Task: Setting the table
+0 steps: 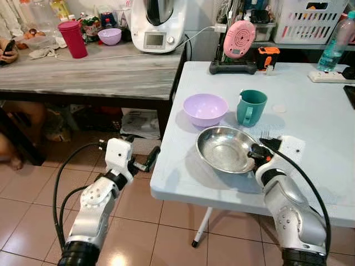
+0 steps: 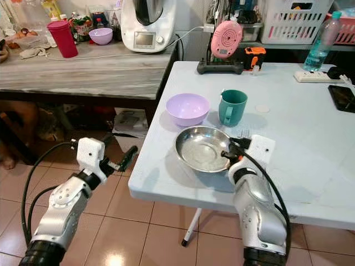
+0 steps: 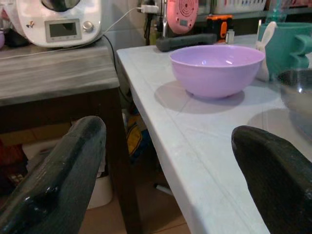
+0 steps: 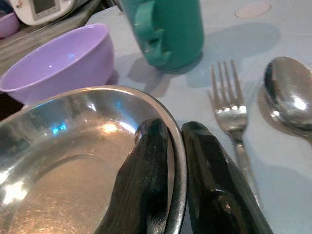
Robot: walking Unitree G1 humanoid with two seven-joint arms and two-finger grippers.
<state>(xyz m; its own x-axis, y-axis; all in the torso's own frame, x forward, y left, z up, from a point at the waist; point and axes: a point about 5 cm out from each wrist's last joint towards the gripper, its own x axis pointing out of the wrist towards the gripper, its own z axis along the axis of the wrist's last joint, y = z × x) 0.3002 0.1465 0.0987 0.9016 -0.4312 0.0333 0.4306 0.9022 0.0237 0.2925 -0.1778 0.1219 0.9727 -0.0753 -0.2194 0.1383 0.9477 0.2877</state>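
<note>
The right gripper (image 4: 168, 146) is pinching the shallow round steel plate's (image 1: 224, 148) rim on the pale blue table (image 1: 310, 133), beside lilac bowl (image 1: 205, 108), teal mug (image 1: 250, 107), fork (image 4: 229, 107) and spoon (image 4: 288, 95), suggesting pickup is starting.

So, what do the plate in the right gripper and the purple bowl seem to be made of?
The plate, pinched at its rim by the right gripper, looks like polished steel: mirror-like reflections, fine scratches. The purple bowl seems plastic: opaque, uniform colour, soft sheen.
</note>
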